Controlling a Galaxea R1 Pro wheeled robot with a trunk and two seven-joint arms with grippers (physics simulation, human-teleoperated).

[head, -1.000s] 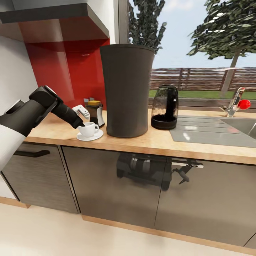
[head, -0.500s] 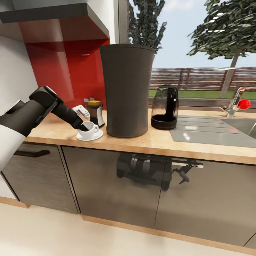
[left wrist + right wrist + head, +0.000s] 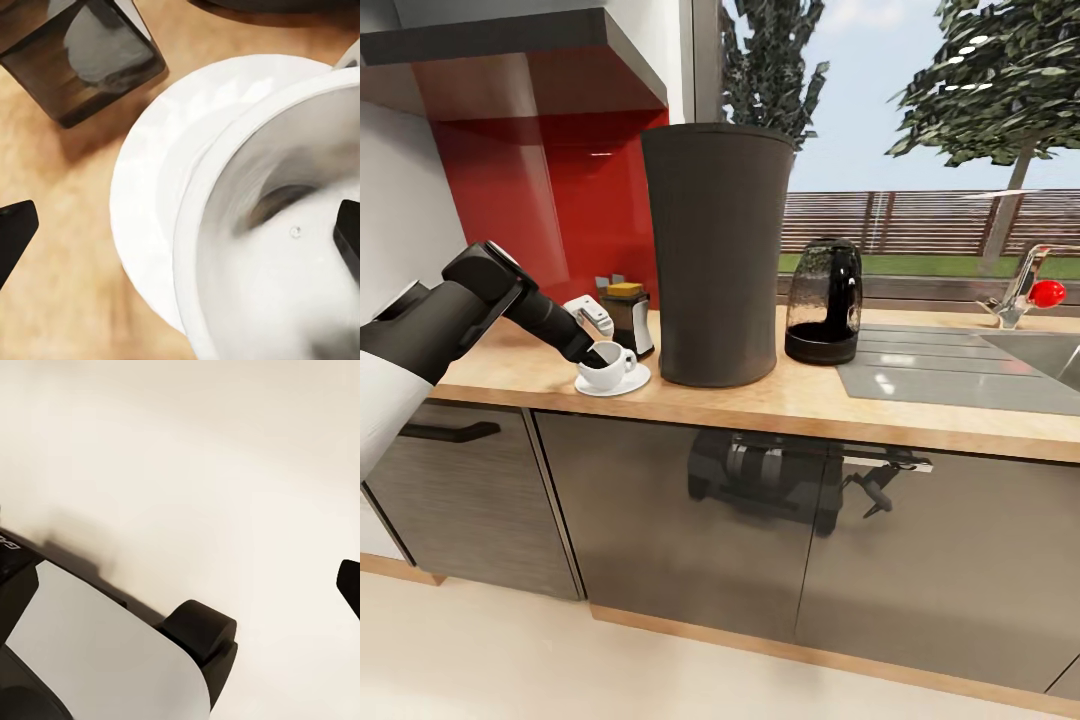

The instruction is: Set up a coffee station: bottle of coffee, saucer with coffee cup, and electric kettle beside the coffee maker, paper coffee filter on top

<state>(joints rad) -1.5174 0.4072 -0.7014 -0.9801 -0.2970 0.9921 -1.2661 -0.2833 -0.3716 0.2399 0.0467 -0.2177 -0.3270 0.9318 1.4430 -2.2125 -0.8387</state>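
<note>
The tall dark grey coffee maker (image 3: 718, 255) stands on the kitchen countertop (image 3: 810, 400). Left of it the white coffee cup (image 3: 614, 366) (image 3: 285, 247) sits on the saucer (image 3: 630, 384) (image 3: 150, 195). My left gripper (image 3: 592, 355) (image 3: 180, 232) is open and straddles the cup's rim, one fingertip (image 3: 349, 232) inside the cup and the other outside over the wood. The bottle of coffee (image 3: 628, 318) (image 3: 82, 52) stands just behind the cup. The electric kettle (image 3: 823, 300) is right of the coffee maker. The kitchen shelf (image 3: 510, 45) hangs top left. The paper coffee filter is out of view. My right gripper (image 3: 180, 577) is open above pale floor.
A small white part of my left gripper shows by the red backsplash. The steel sink (image 3: 960, 370) and a tap with a red knob (image 3: 1045, 293) are at the right. Dark cabinet fronts (image 3: 690, 520) mirror my body. My base (image 3: 97, 660) is under the right gripper.
My left gripper has dropped from just above the cup down onto its rim, with a dark finger now inside the cup. It has held still in the last half second.
</note>
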